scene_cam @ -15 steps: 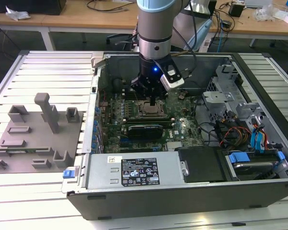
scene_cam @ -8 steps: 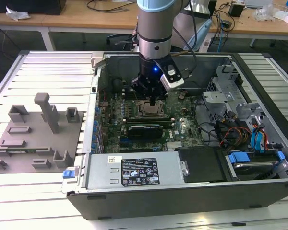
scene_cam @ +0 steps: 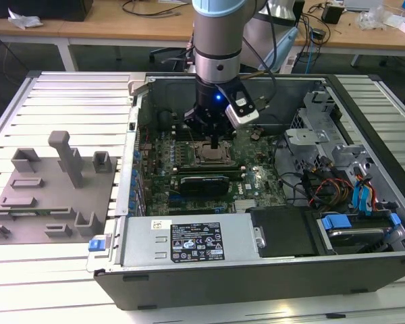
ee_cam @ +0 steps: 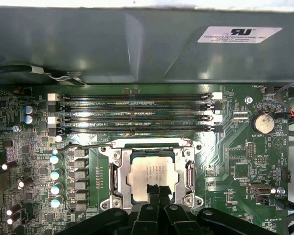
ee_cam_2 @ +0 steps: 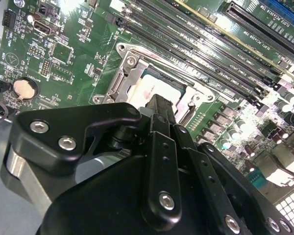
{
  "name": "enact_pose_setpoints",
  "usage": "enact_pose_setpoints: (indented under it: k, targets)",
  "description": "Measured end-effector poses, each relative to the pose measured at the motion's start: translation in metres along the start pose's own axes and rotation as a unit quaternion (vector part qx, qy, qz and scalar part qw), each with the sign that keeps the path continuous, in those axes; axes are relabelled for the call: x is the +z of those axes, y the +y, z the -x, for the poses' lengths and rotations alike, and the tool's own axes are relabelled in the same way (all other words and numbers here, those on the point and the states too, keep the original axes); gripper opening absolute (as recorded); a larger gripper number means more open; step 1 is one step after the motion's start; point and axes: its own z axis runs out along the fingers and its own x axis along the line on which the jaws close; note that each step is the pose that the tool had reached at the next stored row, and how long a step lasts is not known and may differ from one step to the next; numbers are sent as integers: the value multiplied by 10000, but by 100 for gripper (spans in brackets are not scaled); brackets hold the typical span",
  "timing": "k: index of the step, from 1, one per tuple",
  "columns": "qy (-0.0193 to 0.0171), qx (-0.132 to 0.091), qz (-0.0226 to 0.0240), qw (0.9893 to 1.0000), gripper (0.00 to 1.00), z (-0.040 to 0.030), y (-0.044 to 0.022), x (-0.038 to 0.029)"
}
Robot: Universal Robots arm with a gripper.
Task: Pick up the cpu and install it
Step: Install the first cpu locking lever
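Inside the open case, exterior view: the arm reaches straight down into the computer case (scene_cam: 189,280), which lies on the slatted counter (scene_cam: 74,101). The gripper (scene_cam: 216,144) has its tips right at the cpu (scene_cam: 209,155), mid-motherboard (scene_cam: 189,181). Grey fixture blocks (scene_cam: 54,182) sit well apart, on the exterior view's left.
Cpu, second wrist view: the cpu (ee_cam_2: 154,88) lies flat in the metal socket frame (ee_cam_2: 120,81), silvery top up and partly hidden behind the gripper (ee_cam_2: 159,102). A coin battery (ee_cam_2: 24,88) sits off to one side on the board.
Cpu, first wrist view: the cpu (ee_cam: 152,172) is seated square inside the socket frame (ee_cam: 118,171), beside the memory slots (ee_cam: 137,105).
Jaws, first wrist view: the gripper (ee_cam: 159,188) has its jaws pressed together with nothing pinched. The tips are over the lid near one edge; cannot tell if they are touching it or just above.
Handling (judgement): light, thin and stiff, so it won't flex. The smooth metal lid is likely slippery. The underside contacts and socket are probably fragile, so no tilting or dragging.
Where to hold (judgement): by two opposite side edges on the thin rim, kept level, with the jaws clear of the frame walls. The flat top gives nothing to pinch.
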Motion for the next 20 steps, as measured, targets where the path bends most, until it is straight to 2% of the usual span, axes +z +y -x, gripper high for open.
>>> enact_pose_setpoints:
  k: [12,17,20]
  targets:
    - [-1,0,1,10000,11,-201,-3,-12]
    - [0,0,1,10000,11,-263,-4,-16]
    - [0,-1,1,10000,11,-327,-5,-20]
